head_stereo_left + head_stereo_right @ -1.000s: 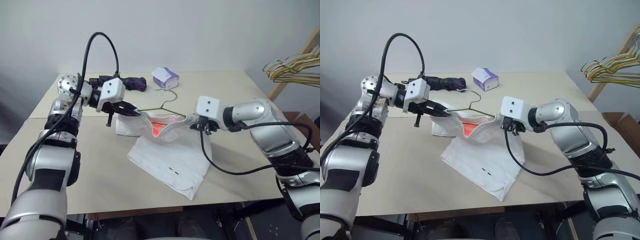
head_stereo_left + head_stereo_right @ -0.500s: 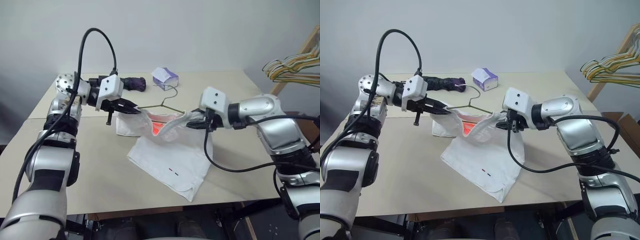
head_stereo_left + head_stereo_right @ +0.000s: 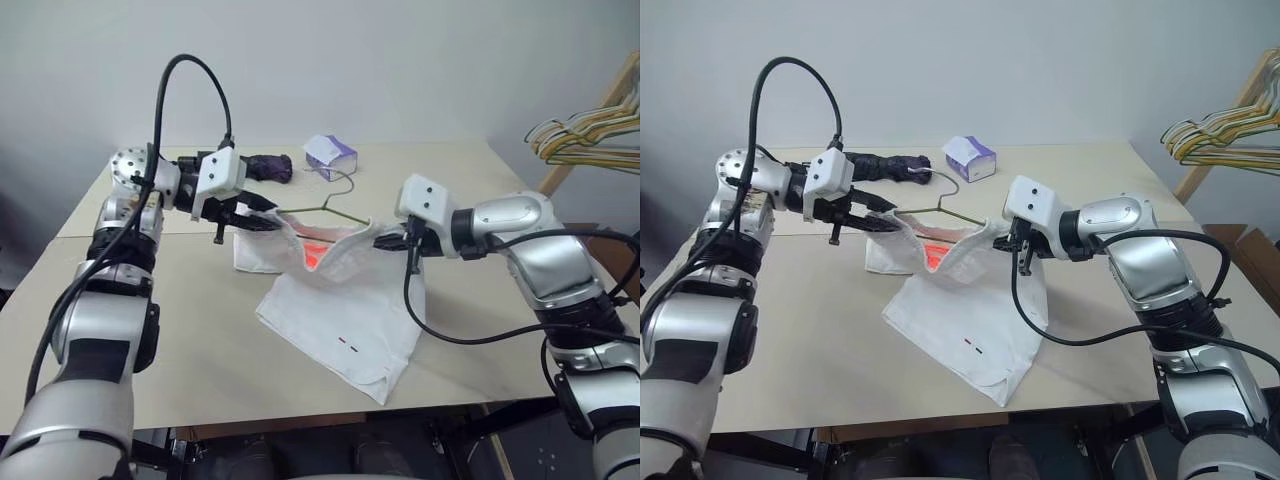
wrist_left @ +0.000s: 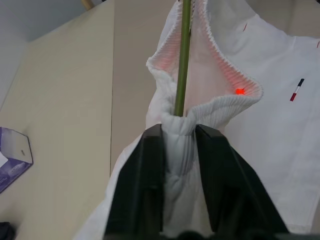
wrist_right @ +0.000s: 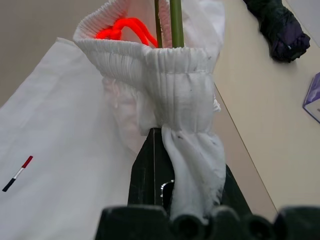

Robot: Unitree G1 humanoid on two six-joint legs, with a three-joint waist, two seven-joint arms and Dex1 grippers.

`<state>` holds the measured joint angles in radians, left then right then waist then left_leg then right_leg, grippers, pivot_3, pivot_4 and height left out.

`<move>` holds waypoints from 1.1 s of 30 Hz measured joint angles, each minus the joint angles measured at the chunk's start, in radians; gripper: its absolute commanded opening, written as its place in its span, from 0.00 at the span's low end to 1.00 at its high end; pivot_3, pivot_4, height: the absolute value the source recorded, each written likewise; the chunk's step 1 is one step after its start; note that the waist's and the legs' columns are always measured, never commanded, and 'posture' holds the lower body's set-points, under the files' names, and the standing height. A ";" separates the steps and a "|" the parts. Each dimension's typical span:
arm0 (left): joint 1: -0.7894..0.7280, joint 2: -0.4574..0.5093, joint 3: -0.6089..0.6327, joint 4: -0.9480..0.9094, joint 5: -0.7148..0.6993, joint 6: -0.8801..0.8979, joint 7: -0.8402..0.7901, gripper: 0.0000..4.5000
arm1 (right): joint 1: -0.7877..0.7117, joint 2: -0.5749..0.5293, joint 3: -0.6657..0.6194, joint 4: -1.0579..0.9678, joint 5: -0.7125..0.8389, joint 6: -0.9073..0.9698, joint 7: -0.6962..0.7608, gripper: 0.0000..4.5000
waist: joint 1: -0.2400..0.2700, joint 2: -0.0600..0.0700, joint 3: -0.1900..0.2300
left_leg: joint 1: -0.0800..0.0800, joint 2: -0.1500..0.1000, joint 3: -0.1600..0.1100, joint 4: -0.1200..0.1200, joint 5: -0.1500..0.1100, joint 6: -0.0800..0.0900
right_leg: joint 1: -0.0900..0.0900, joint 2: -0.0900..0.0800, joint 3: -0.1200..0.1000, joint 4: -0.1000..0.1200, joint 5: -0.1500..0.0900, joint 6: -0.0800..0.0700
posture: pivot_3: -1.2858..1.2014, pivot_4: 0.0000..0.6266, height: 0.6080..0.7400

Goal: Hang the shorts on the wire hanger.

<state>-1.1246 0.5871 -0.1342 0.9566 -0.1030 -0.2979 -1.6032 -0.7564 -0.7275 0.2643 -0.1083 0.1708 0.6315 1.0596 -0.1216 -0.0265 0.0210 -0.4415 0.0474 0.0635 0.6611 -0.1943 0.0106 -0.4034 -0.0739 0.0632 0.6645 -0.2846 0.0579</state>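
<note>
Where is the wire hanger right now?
In the head views the wire hanger sits mid-table, threaded through the waistband of the shorts between the left gripper and right gripper, its hook toward the tissue box.

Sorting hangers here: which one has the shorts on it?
The green wire hanger over the table, threaded through the shorts; the other hangers hang apart, bare.

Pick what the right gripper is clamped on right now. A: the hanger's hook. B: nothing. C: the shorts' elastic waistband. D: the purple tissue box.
C: in the right wrist view, the right gripper has its fingers shut on the gathered waistband of the shorts.
</note>
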 measured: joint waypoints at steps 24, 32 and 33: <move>0.356 -0.096 0.282 -0.470 -0.363 0.460 0.252 0.99 | 0.197 0.092 -0.511 -0.264 0.054 0.874 -0.493 0.00 | -0.012 0.003 -0.002 | 0.000 0.000 -0.006 0.000 0.000 0.000 | 0.001 -0.002 0.000 0.002 0.000 0.000 | 0.43 0.00 1.00; 0.402 -0.180 0.296 -0.709 -0.492 0.608 0.371 0.99 | 0.212 0.226 -0.766 -0.285 -0.042 0.975 -0.777 0.00 | -0.053 0.007 -0.004 | 0.005 -0.002 -0.008 0.000 0.000 0.000 | 0.006 -0.002 0.001 0.000 0.000 0.000 | 0.42 0.00 1.00; 0.408 -0.184 0.298 -0.712 -0.497 0.610 0.375 0.99 | 0.203 0.249 -0.789 -0.285 -0.073 0.975 -0.828 0.00 | -0.062 0.007 -0.005 | 0.008 -0.002 -0.008 0.000 0.000 0.000 | 0.009 -0.002 0.001 0.000 0.000 0.000 | 0.42 0.00 1.00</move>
<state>-0.7170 0.4027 0.1635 0.2445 -0.5997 0.3120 -1.2278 -0.5536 -0.4783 -0.5246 -0.3935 0.0977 1.6068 0.2313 -0.1841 -0.0194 0.0163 -0.4336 0.0453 0.0551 0.6610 -0.1943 0.0106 -0.3945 -0.0760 0.0643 0.6646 -0.2847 0.0584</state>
